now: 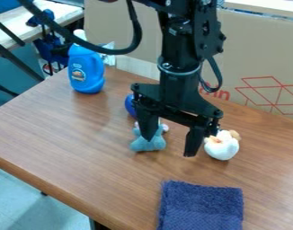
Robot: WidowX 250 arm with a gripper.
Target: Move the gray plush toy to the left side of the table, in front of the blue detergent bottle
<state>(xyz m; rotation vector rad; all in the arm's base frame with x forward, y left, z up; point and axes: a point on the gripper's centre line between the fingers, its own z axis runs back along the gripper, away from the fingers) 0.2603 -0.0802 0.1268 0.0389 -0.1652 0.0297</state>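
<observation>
By the wide-open, empty gripper (170,146), a blue toy (148,143) looks soft and light, best squeezed round its middle.

Placed on brown table (59,134): blue bottle (86,71) at far left, blue item (130,106) (partly hidden), light-blue plush (143,144), white toy (221,148), navy cloth (201,205).

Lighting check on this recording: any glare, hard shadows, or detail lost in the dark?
Camera view: soft light, with a pale sheen on the table; faint, soft-edged shadows, none hard; the white toy catches bright light; the black arm and hand show little surface detail.
</observation>
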